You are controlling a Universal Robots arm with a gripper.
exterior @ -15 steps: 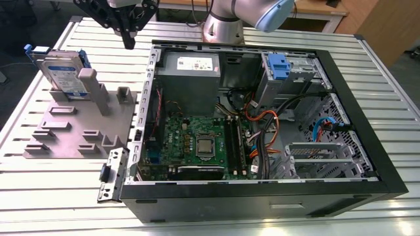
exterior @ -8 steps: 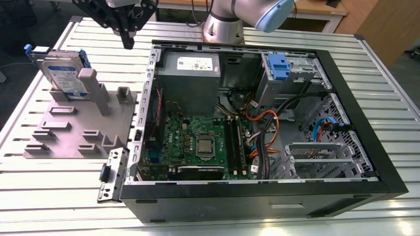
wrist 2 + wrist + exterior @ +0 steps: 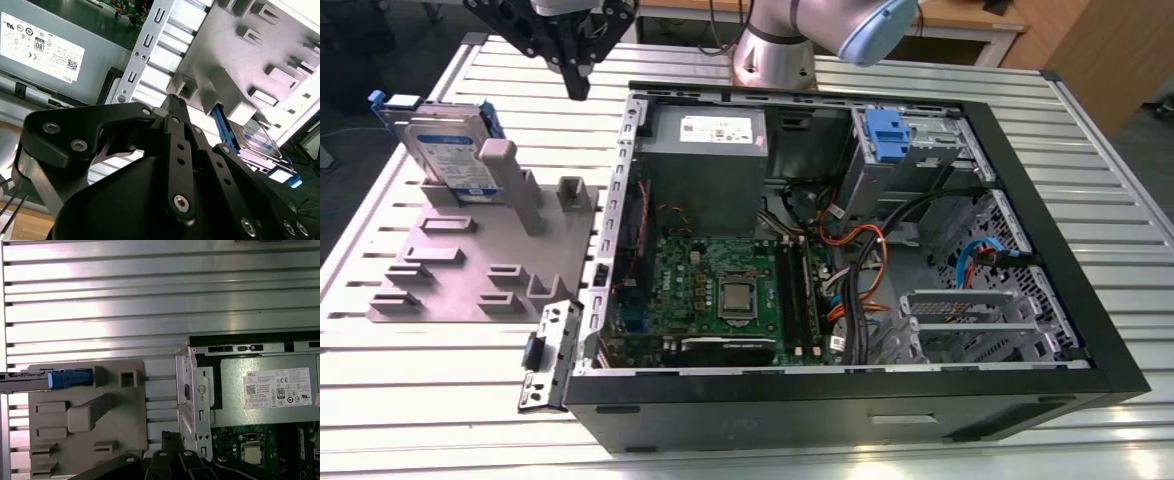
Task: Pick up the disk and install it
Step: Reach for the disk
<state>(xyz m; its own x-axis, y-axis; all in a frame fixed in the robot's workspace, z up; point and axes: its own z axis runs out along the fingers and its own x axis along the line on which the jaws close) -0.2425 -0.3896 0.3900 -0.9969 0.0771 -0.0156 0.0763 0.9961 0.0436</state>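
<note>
One open computer case (image 3: 854,405) lies on the slatted desk (image 3: 414,400). Beside the case, on one grey fixture (image 3: 467,262), the single disk (image 3: 447,155) stands on edge: silver, white-and-blue label, blue frame. Off the case's far corner, the one tool (image 3: 575,88) hangs pinched closed, empty.

Gripper (image 3: 174,100), disk (image 3: 260,142) slotted in grey holder (image 3: 250,55)
</note>
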